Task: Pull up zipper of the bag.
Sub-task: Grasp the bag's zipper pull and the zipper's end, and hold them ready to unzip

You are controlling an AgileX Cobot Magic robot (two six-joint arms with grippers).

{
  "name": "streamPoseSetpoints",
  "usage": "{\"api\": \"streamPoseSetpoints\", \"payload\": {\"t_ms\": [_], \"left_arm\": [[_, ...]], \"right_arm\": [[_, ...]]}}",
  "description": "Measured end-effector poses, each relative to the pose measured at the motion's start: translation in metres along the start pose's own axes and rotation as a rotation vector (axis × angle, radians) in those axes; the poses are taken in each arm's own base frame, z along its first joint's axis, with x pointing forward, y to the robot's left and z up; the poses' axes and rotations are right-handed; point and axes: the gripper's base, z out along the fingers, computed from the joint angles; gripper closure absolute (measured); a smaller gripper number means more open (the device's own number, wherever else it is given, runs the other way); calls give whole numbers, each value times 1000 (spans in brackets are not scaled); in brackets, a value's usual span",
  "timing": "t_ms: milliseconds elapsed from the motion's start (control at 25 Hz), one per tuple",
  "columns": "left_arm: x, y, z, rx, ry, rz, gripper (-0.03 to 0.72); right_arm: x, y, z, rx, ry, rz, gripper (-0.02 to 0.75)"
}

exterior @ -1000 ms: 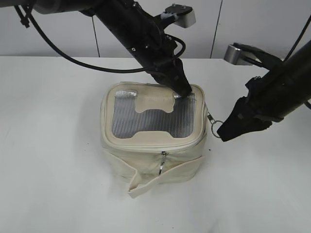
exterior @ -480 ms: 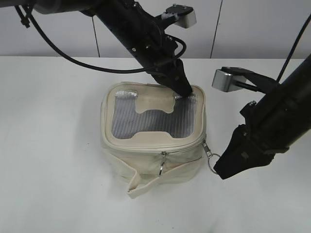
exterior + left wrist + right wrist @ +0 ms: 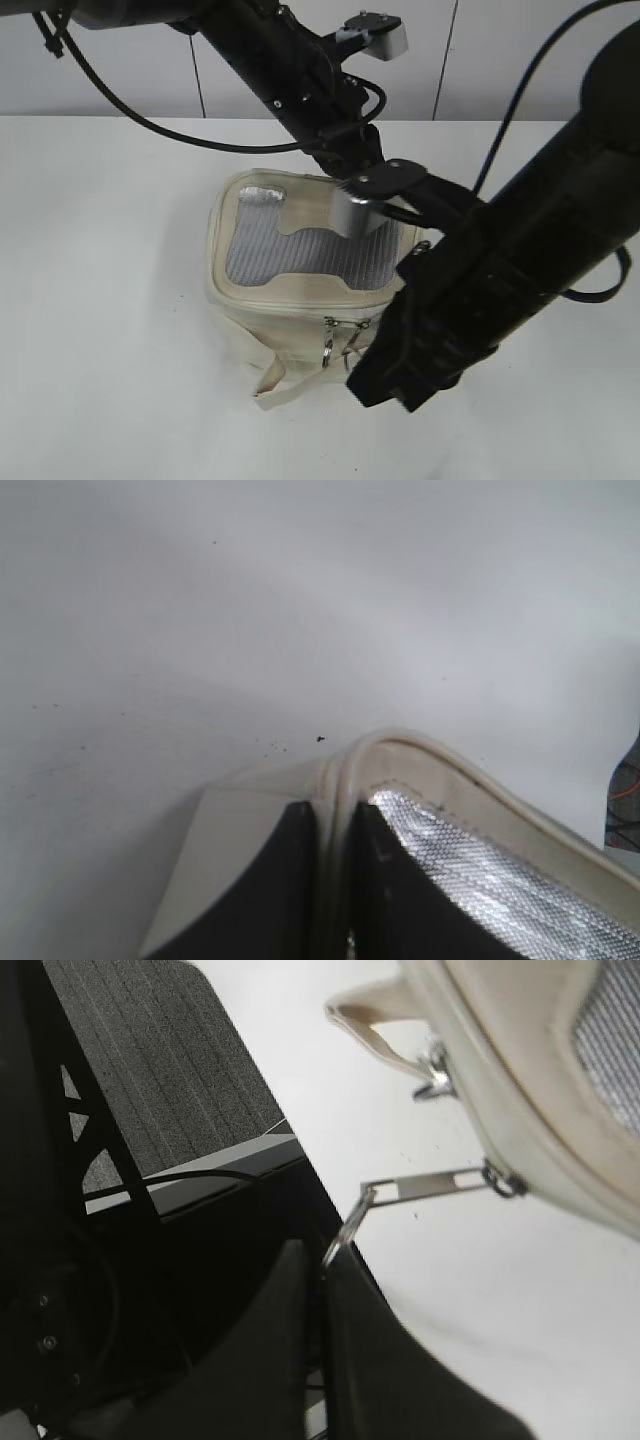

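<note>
The bag (image 3: 300, 290) sits on the white table (image 3: 110, 300). The left hand (image 3: 330, 880) is closed on the lid's rear corner edge. The right hand (image 3: 322, 1290) is clamped on a zipper (image 3: 490, 1110) ring pull (image 3: 345, 1235) at the bag's front.

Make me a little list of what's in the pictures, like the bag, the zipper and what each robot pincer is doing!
bag: small cream boxy bag on a white table, grey mesh panel in its lid
strap: loose cream strap hanging at the front
zipper: two silver sliders side by side at the front edge
left pincer: shut on the bag's back lid rim
right pincer: shut on a slider's ring pull, pull bent where its tab meets the ring
</note>
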Motion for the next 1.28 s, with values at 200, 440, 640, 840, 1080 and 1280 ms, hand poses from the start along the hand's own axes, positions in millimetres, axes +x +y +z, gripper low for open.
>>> {"api": "streamPoseSetpoints", "payload": {"t_ms": [200,440,640,840,1080,1280], "left_arm": [[3,-3,0,32,28,1,612],[5,-5,1,54,50,3,612],[5,-5,2,50,48,2,613],[5,-4,2,44,44,2,613],[3,-1,1,15,26,-40,610],[2,-1,1,8,18,-47,533]], "right_arm": [[-26,23,23,-15,-4,-107,729],[-41,30,25,-7,-41,-147,728],[-45,31,24,5,-78,-135,728],[-48,32,24,-6,-103,-90,685],[-43,33,21,39,-50,-5,326],[-39,34,-8,169,-76,-12,140]]}}
